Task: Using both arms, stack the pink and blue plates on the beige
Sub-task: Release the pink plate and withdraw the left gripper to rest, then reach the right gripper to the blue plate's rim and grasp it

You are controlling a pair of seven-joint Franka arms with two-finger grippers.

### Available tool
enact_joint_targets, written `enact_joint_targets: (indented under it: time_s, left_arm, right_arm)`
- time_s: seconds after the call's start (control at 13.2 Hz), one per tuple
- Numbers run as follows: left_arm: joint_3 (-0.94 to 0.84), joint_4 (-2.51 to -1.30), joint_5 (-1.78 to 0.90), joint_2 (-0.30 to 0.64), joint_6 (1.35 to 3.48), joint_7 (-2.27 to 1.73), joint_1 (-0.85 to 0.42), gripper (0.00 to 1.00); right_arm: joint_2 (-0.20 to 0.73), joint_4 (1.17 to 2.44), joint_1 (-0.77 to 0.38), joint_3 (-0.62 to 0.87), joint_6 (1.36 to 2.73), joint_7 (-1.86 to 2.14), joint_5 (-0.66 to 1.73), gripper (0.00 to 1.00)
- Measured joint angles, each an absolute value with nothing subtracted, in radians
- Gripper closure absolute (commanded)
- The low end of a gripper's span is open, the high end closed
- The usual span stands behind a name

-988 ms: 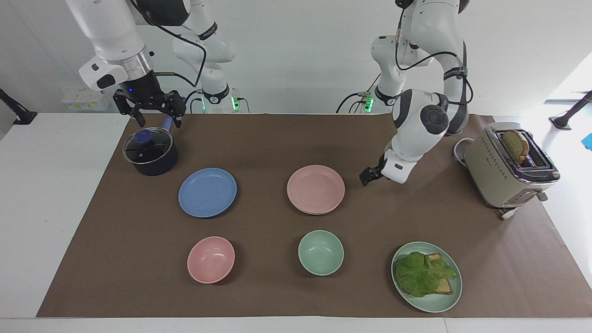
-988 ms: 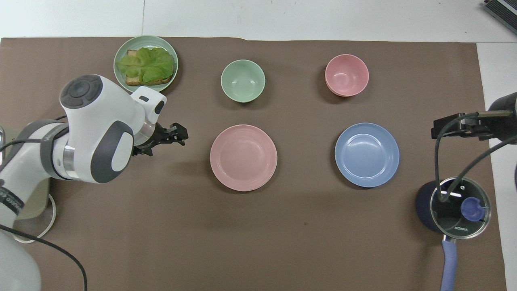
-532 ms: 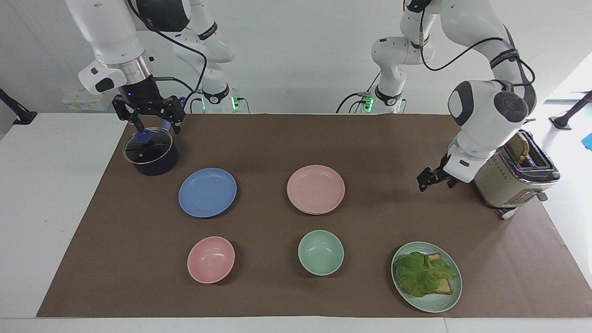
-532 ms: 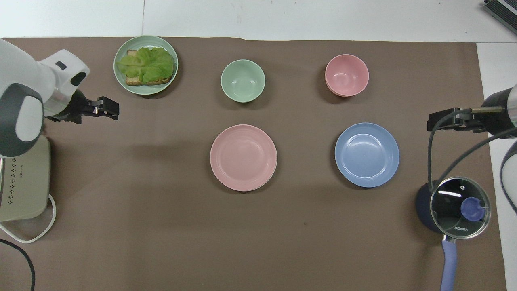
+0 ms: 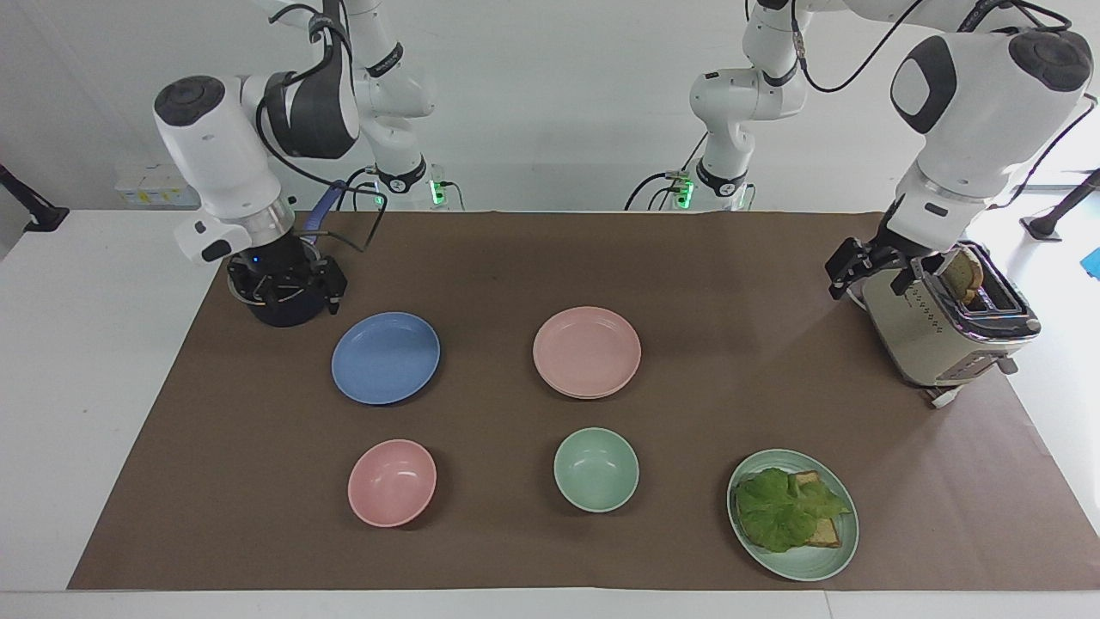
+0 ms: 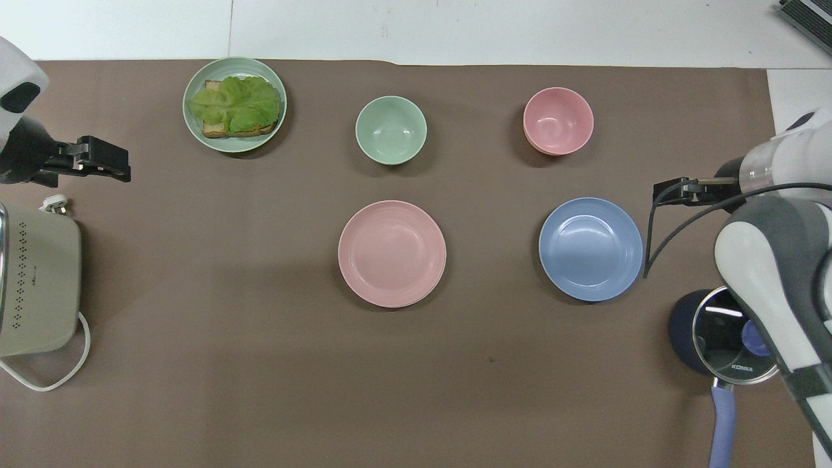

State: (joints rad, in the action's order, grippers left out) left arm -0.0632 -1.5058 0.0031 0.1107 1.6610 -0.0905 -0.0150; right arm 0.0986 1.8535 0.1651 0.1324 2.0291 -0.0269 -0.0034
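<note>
The pink plate (image 5: 587, 352) (image 6: 392, 253) lies mid-table. A thin pale rim peeks from under its edge, and no beige plate shows apart from that. The blue plate (image 5: 386, 357) (image 6: 590, 249) lies flat beside it, toward the right arm's end. My right gripper (image 5: 292, 305) (image 6: 663, 194) hangs open and empty just off the blue plate's edge; in the facing view it covers the pot. My left gripper (image 5: 864, 275) (image 6: 120, 161) is open and empty, raised beside the toaster, well away from the plates.
A dark pot (image 5: 275, 316) with a glass lid (image 6: 721, 331) stands at the right arm's end. A toaster (image 5: 937, 327) (image 6: 39, 279) with bread stands at the left arm's end. Farther out sit a pink bowl (image 5: 392, 481), a green bowl (image 5: 595, 469) and a green plate (image 5: 825, 563) with a sandwich.
My left arm swung away from beside the pink plate to the toaster and rose. My right gripper came down in front of the pot, toward the blue plate. No plate moved.
</note>
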Motion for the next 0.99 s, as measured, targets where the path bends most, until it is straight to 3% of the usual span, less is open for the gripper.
enact_joint_targets:
  time_s: [0.3,0.68,0.84,0.99]
  left_arm:
    - [-0.06,-1.51,0.003,0.106,1.656,-0.091,-0.013,0.0]
    - [-0.059,-1.51,0.003,0.107,1.656,-0.091,-0.006,0.0]
    - [-0.059,-1.51,0.003,0.107,1.656,-0.091,-0.006,0.0]
    - [-0.059,-1.51,0.003,0.107,1.656,-0.091,-0.006,0.0]
  right_arm:
    - [0.208,1.889,0.171,0.131,2.169,0.008,-0.003,0.0]
    - [0.271,2.024,0.198,0.131,2.344,0.084,0.003,0.0]
    - [0.272,2.053,0.211,0.131,2.349,0.15,0.043,0.23]
    - [0.271,2.063,0.225,0.131,2.349,0.203,0.072,0.53]
